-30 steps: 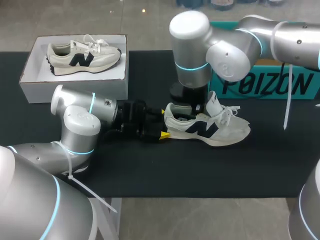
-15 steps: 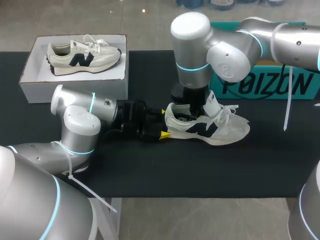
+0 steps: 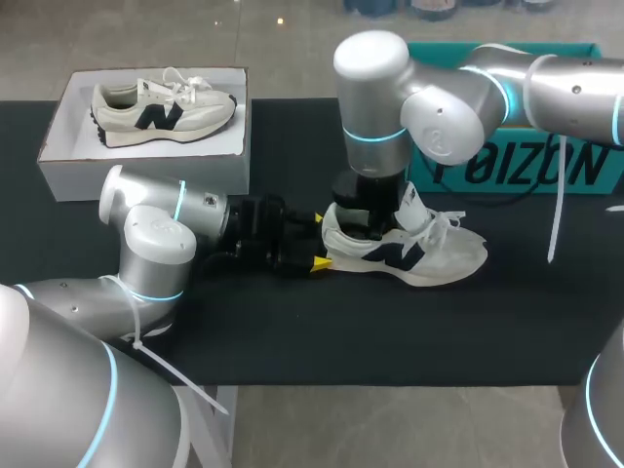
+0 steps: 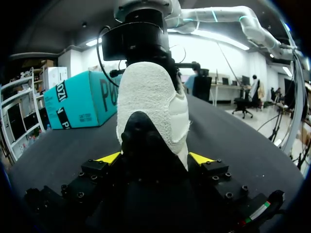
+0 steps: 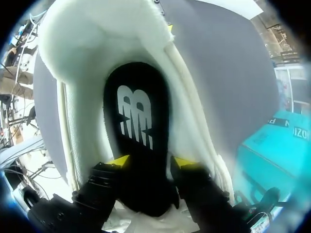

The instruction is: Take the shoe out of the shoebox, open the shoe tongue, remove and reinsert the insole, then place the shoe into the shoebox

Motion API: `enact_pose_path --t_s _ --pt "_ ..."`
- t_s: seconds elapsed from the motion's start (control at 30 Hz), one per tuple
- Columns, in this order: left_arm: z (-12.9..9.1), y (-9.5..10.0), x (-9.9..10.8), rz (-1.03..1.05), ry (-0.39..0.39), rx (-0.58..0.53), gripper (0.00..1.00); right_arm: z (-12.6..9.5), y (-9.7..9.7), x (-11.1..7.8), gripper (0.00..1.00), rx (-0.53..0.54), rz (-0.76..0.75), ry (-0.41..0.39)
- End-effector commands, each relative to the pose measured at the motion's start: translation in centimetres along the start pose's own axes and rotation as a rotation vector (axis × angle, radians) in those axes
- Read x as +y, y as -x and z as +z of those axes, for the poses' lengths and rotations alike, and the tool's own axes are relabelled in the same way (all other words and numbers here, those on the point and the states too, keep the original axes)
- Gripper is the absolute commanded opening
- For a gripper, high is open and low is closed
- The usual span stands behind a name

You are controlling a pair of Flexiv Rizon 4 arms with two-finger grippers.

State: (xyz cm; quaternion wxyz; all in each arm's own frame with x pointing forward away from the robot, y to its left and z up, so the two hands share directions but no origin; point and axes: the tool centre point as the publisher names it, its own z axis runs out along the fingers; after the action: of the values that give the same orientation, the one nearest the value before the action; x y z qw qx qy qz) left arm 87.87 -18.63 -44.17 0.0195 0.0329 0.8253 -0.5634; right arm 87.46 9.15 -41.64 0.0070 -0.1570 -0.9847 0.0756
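A black table [image 3: 292,331] seen from above, with two silver robot arms meeting near its middle.

The right arm [image 3: 458,97] comes in from the right side, bends at a large elbow and points its wrist straight down into the opening of a white shoe [image 3: 439,255] with dark trim. The shoe lies on its sole in the middle of the table, toe pointing right. The left arm [image 3: 156,244] comes in from the lower left and lies low and level along the table, reaching toward the shoe's heel.

A white shoebox [image 3: 146,161] sits at the table's far left corner with a second shoe [image 3: 161,109] of the same kind lying in it. A teal box [image 3: 585,166] stands at the far right, behind the right arm.

The left gripper [image 4: 154,158] is clamped on the shoe's heel, one yellow tip against each side. The right gripper [image 5: 152,162] is down inside the shoe, its two yellow tips held apart over opposite edges of the black insole [image 5: 136,121], which lies flat in the shoe with its white logo showing.

Compared with a second ago, the right arm's wrist has sunk lower and now covers more of the shoe's opening. The left arm, the shoe and both boxes sit where they were.
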Motion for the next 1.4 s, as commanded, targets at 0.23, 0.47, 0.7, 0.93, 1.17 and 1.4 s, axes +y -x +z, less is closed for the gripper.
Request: enact_pose_path --t_s 0.23,0.47,0.7,0.93,1.17,1.4 --pt "0.3 0.1 0.4 -0.001 0.001 0.000 0.00 4.1 -1.6 -0.2 0.00 0.094 0.010 -0.079" --pt "0.3 0.1 0.4 -0.001 0.001 0.000 0.00 2.3 -2.2 -0.9 0.00 0.083 -0.005 -0.111" --pt "0.3 0.1 0.4 -0.001 0.001 0.000 0.00 0.2 -2.6 -1.1 0.00 0.083 0.001 -0.097" --pt "0.3 0.1 0.4 -0.001 0.001 0.000 0.00 -1.9 -2.5 -1.7 0.00 0.059 0.016 -0.076" --pt "0.3 0.1 0.4 -0.001 0.001 0.000 0.00 -4.2 -1.8 -2.5 0.00 0.031 0.037 -0.051" --pt "0.3 0.1 0.4 -0.001 0.001 0.000 0.00 -6.4 -0.4 -3.1 0.00 -0.001 0.070 -0.024"
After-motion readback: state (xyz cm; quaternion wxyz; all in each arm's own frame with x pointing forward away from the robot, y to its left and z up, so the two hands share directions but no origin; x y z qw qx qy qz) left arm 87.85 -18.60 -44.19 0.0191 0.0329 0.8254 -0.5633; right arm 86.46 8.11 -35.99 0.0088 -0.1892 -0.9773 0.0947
